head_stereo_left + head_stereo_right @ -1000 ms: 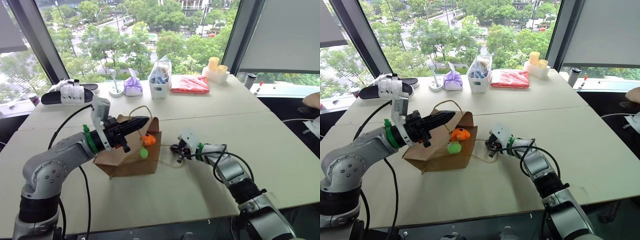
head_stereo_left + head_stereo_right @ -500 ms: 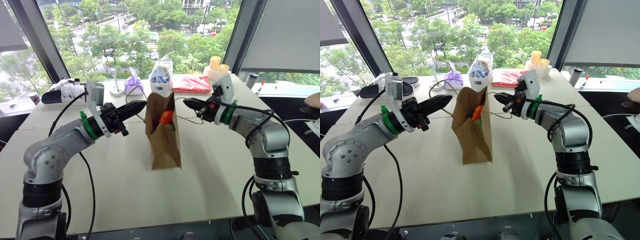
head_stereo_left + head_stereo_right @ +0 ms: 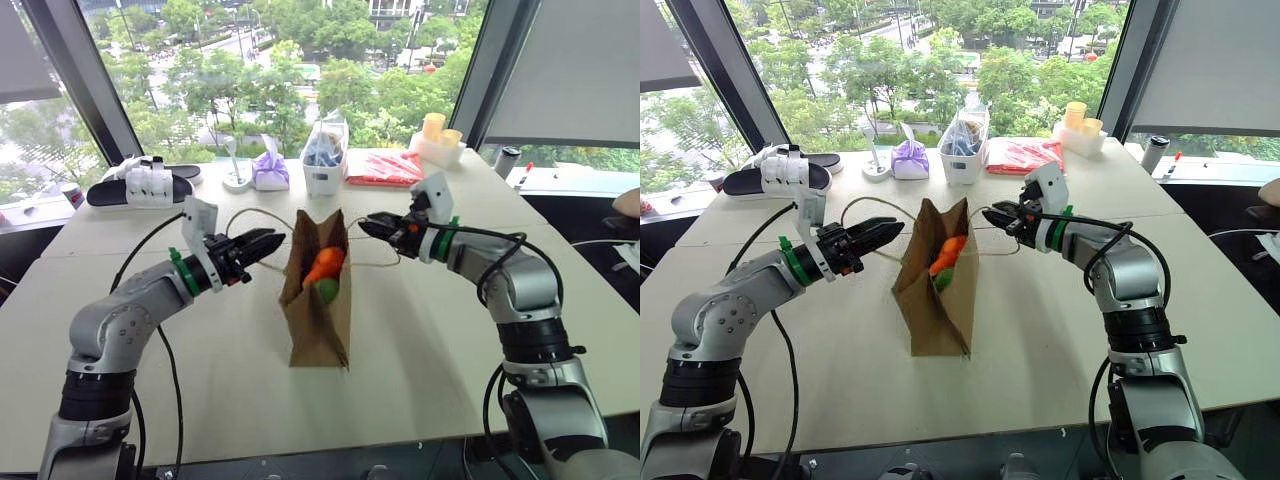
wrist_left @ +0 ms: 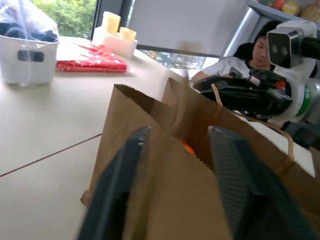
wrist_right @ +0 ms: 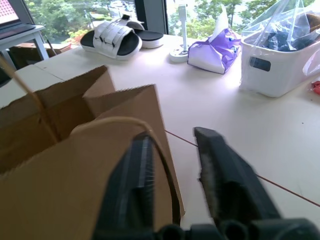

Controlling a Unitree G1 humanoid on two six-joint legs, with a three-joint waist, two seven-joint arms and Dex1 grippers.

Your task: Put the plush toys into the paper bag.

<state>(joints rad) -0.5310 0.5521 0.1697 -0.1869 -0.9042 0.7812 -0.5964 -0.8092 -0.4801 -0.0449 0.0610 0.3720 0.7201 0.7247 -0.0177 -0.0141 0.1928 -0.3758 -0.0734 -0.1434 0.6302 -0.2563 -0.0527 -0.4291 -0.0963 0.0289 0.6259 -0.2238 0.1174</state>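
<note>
The paper bag [image 3: 318,300] stands upright mid-table [image 3: 450,340], with the orange plush toy [image 3: 323,265] and green plush toy [image 3: 327,290] inside its open mouth. The left gripper [image 3: 268,240] and right gripper [image 3: 372,226] flank the bag's top, jaws parted, holding nothing. The task looks essentially complete.

A pale table [image 3: 420,330] stands before tall dark-framed windows [image 3: 250,70] overlooking green trees in daylight.

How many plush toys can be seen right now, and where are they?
2. The orange plush toy and the green plush toy just below it both sit inside the open mouth of the upright paper bag. More could be hidden deeper inside.
</note>
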